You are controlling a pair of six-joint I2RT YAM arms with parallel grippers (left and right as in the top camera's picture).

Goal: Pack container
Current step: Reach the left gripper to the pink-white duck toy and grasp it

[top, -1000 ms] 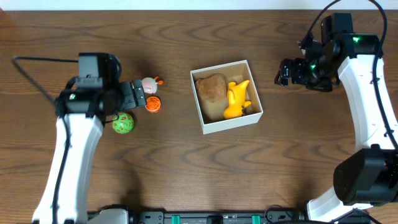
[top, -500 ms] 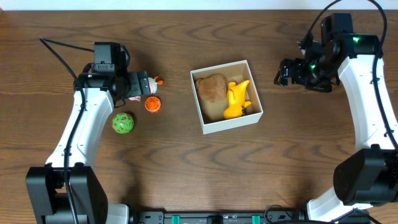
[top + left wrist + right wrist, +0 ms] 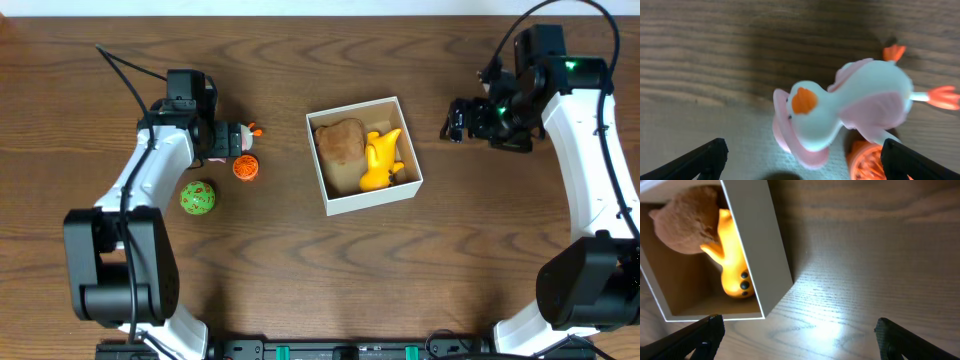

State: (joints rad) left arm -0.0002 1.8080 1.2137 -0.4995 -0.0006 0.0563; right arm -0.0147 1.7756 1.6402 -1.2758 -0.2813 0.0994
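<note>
**While the Container Sits Mid-Table, Both Grippers Are Held Open**

Where the overhead view centres, the container [image 3: 375, 199] is seen lying slightly rotated on the wooden table [image 3: 300, 280]. Two toys are held inside it: a brown plush toy [image 3: 341, 141] toward the far left corner and a yellow toy [image 3: 380, 160] just beside it on the right. Well to the container's right, the right gripper [image 3: 453, 120] is held above bare wood with its jaws apart. On the container's other side, the left gripper [image 3: 222, 142] is spread above a white-and-pink duck toy [image 3: 240, 137]; contact cannot be told. An orange ball [image 3: 246, 168] lies just beside the duck, and a green ball [image 3: 198, 197] nearer the front edge.
</note>
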